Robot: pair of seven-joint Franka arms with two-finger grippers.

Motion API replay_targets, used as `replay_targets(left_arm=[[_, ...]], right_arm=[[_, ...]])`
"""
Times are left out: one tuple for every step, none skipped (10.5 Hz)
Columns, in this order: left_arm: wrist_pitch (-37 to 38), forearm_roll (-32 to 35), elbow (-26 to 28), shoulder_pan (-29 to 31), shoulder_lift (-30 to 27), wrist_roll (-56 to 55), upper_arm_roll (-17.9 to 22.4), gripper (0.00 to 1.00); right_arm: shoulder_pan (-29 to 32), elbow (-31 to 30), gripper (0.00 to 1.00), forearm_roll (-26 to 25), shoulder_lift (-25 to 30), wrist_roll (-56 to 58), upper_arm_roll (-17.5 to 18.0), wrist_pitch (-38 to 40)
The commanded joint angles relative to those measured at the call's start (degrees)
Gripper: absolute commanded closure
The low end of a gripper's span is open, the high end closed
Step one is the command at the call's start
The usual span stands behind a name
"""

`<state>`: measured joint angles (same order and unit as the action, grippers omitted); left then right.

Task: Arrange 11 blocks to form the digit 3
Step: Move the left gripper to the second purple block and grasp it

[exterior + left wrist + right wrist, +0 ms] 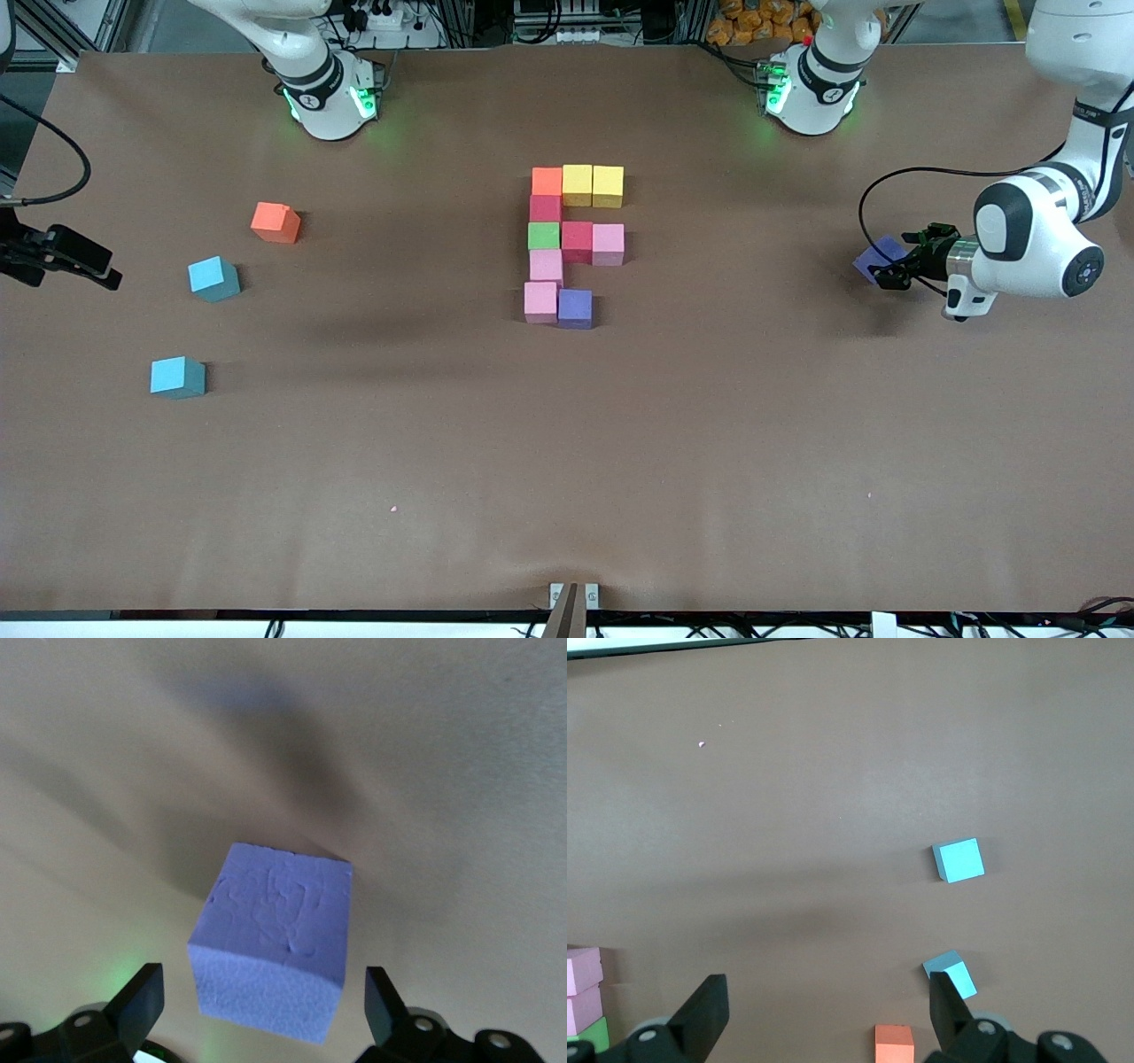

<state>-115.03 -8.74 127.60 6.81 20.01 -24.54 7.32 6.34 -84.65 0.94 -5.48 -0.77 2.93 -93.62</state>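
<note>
The left gripper (889, 266) hangs over the loose purple cube (877, 258) at the left arm's end of the table, fingers (142, 1001) spread either side, apparently not touching it. The right gripper (97, 266) (also open, empty) waits near the light-blue cubes (213, 278), while the unfinished digit 3 (571, 244) sits mid-table.

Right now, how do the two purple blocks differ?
One purple block sits snug in the block figure, touching a pink block; the other purple block lies alone toward the left arm's end of the table. The first has no tool near; the second sits between the open left tool's fingers. Same color, seemingly same size.
</note>
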Motion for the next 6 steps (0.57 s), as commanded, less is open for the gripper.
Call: replay_targets(left_arm=[[-0.4, -1.3, -0.3, 0.0, 1.5, 1.3, 0.3, 0.00], [-0.4, -1.4, -0.3, 0.0, 2.0, 1.4, 0.3, 0.00], [-0.4, -1.3, -0.6, 0.0, 2.6, 1.9, 0.3, 0.00], [-0.4, -1.3, -0.9, 0.0, 2.7, 2.7, 0.3, 0.02], [-0.4, -1.4, -1.1, 0.0, 2.8, 2.7, 0.3, 0.29], [-0.3, -1.3, -1.6, 0.0, 2.8, 2.7, 0.3, 0.49]], right_arm=[[0.6, 0.7, 0.00, 0.5, 0.1, -0.2, 0.2, 0.7], [0.6, 0.7, 0.00, 0.6, 0.2, -0.3, 0.1, 0.8], [0.6, 0.7, 0.00, 0.6, 0.5, -0.1, 0.1, 1.2], [0.4, 0.7, 0.00, -0.1, 0.7, 0.0, 0.2, 5.1], [0.5, 0.9, 0.00, 0.0, 0.7, -0.1, 0.1, 6.0], [0.5, 1.8, 0.00, 0.5, 0.5, -0.2, 0.2, 6.0]])
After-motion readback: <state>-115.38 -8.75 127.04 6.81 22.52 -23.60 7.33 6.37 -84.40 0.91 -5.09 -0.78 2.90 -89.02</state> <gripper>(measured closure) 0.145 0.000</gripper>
